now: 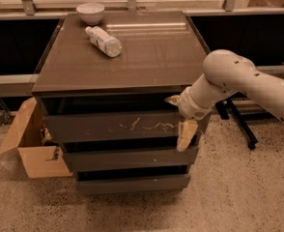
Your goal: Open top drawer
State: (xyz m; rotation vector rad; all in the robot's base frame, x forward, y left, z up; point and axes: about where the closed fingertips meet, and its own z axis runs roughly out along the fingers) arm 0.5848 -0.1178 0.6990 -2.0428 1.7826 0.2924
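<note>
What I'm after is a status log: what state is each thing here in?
top drawer: looks shut
middle drawer: shut
bottom drawer: shut
gripper: at the top drawer's right end, by its front
bottle: lying on its side on the cabinet top
bowl: upright
cardboard box: open, on the floor

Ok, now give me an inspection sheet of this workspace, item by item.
Surface: cabinet top, dark and glossy.
Job's things: top drawer, handleless, pale scratches across its front, looks shut.
Clutter: white bowl and plastic bottle lying on its side, both on the cabinet top.
Grippers: hand at the top drawer's right end, against its front.
Cables: nothing seen.
Surroundings: open cardboard box on the speckled floor left of the cabinet; wheeled stand base at right.
</note>
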